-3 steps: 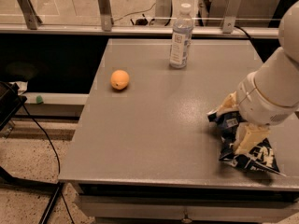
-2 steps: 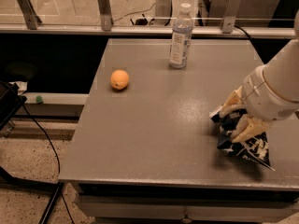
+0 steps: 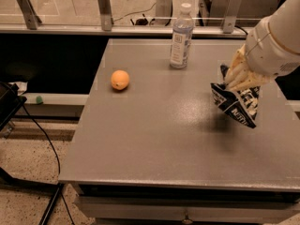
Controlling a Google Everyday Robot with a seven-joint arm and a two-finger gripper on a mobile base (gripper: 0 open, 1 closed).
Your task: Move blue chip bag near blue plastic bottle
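Observation:
The blue chip bag [image 3: 236,103] is a dark navy foil bag with white lettering. It hangs in the air above the right side of the grey table [image 3: 154,139], casting a shadow below it. My gripper [image 3: 240,76] is shut on the bag's top end, coming in from the right under the white arm [image 3: 276,41]. The blue plastic bottle [image 3: 181,37] stands upright near the table's far edge, left of and beyond the bag, well apart from it. It is clear with a white cap and a pale label.
An orange [image 3: 120,79] lies on the left part of the table. A glass railing with metal posts [image 3: 104,6] runs behind the far edge. A black cable [image 3: 42,135] trails on the floor at the left.
The gripper has lifted the chip bag off the table and carried it up and away from the front edge. The bottle and orange have not moved.

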